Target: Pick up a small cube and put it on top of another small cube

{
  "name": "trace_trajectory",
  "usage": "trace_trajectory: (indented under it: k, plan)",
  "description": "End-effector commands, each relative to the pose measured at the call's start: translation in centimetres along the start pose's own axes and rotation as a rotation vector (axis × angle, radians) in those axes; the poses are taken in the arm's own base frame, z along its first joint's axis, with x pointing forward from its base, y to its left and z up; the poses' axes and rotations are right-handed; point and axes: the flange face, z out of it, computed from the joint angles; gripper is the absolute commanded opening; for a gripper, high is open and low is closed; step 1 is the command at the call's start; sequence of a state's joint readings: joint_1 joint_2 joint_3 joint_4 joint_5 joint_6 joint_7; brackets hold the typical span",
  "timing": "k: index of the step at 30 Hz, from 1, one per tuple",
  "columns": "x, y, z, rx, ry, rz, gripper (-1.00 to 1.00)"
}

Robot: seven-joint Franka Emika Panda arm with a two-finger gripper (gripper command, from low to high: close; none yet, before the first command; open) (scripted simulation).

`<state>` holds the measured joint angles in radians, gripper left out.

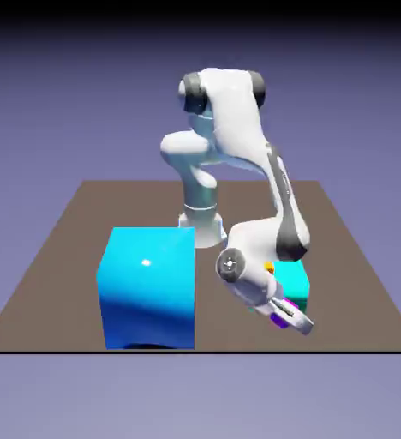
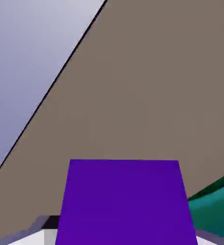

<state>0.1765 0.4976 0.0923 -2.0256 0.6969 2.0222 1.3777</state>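
Only the exterior view showed the white arm bent low over the brown desk point(image 1: 58, 249), a big blue box point(image 1: 148, 287) at about 9 o'clock from the tool point(image 1: 288, 319), and a cyan block point(image 1: 291, 281) just behind the wrist. The hand view alone showed the purple cube point(image 2: 126, 203) large and plain, filling the bottom middle, its flat face square to the camera with no longer side. The tool was clamped on the purple cube at the desk's near edge.
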Motion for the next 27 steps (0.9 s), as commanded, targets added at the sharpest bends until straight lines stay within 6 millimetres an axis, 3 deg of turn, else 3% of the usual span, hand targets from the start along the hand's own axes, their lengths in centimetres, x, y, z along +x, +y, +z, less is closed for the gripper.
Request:
trace_trajectory:
  k: [1,7,13,16,18,22,23,24,25,27]
  plan:
    - [-1.0,1.1,0.1,-0.029,0.012,-0.043,-1.00]
    - [-6.2,8.1,0.6,-0.182,0.111,-0.294,-1.00]
    - [-9.0,15.3,1.6,-0.330,0.284,-0.504,-1.00]
    - [-9.5,18.5,2.1,-0.399,0.399,-0.583,-1.00]
    - [-9.6,18.8,2.2,-0.407,0.415,-0.591,-1.00]
    - [-6.3,19.1,7.7,-0.407,0.414,-0.591,-1.00]
    - [-6.2,19.1,7.9,-0.407,0.415,-0.591,-1.00]
    - [-6.2,19.1,7.9,-0.407,0.415,-0.591,1.00]
    - [-6.2,19.1,7.9,-0.407,0.415,-0.591,1.00]
    - [-7.8,18.9,5.2,-0.407,0.413,-0.591,1.00]
